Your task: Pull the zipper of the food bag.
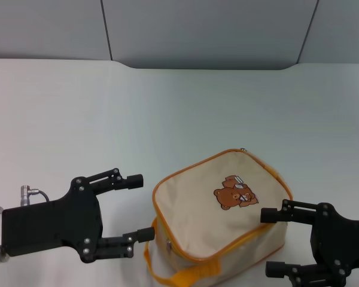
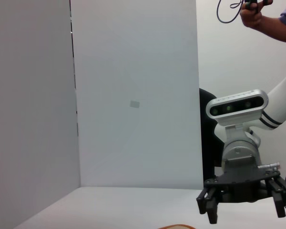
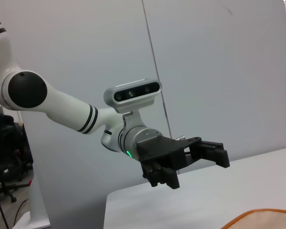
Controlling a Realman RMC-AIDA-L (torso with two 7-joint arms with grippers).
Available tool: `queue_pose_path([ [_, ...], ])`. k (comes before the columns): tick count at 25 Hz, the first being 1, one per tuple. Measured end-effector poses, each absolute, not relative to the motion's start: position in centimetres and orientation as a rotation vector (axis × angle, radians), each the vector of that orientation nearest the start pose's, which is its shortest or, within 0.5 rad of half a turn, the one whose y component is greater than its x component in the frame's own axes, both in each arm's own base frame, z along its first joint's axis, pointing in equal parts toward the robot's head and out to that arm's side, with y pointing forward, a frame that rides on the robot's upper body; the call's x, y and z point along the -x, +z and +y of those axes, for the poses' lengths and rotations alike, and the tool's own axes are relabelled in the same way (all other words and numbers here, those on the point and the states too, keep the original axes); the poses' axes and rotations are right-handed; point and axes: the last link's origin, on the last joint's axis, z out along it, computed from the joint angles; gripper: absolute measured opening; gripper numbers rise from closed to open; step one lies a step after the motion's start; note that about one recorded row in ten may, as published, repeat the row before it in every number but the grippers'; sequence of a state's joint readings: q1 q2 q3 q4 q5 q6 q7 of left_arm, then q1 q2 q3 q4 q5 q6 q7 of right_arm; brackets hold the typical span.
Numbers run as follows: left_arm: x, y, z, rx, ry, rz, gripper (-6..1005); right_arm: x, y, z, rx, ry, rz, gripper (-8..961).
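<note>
The beige food bag (image 1: pixel 218 209) lies on the white table, bear patch (image 1: pixel 234 194) facing up. Its orange-yellow zipper (image 1: pixel 191 167) runs around the top panel's edge; a small silver piece (image 1: pixel 243 149) shows at the far corner. The strap handle (image 1: pixel 179 276) hangs at the near side. My left gripper (image 1: pixel 139 206) is open, just left of the bag, not touching it. My right gripper (image 1: pixel 270 242) is open at the bag's right near corner. The left wrist view shows the right gripper (image 2: pixel 243 202) and a sliver of the bag (image 2: pixel 176 227). The right wrist view shows the left gripper (image 3: pixel 195 167) and the bag's edge (image 3: pixel 262 218).
The white table (image 1: pixel 107 119) stretches back to grey wall panels (image 1: pixel 197 30). A person's hand holding a cable (image 2: pixel 257 14) shows beyond the table in the left wrist view. A black office chair (image 3: pixel 2 167) stands off the table in the right wrist view.
</note>
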State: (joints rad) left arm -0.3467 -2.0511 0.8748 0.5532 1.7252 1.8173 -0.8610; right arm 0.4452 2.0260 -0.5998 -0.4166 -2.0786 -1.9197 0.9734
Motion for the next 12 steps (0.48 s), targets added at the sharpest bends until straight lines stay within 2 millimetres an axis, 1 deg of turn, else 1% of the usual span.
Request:
queue_pose_path([
  [12, 27.03, -0.77, 24.91, 2.769, -1.029, -0.053, 813, -27.81, -0.62, 24.55, 2.907, 1.049, 0.313, 833],
])
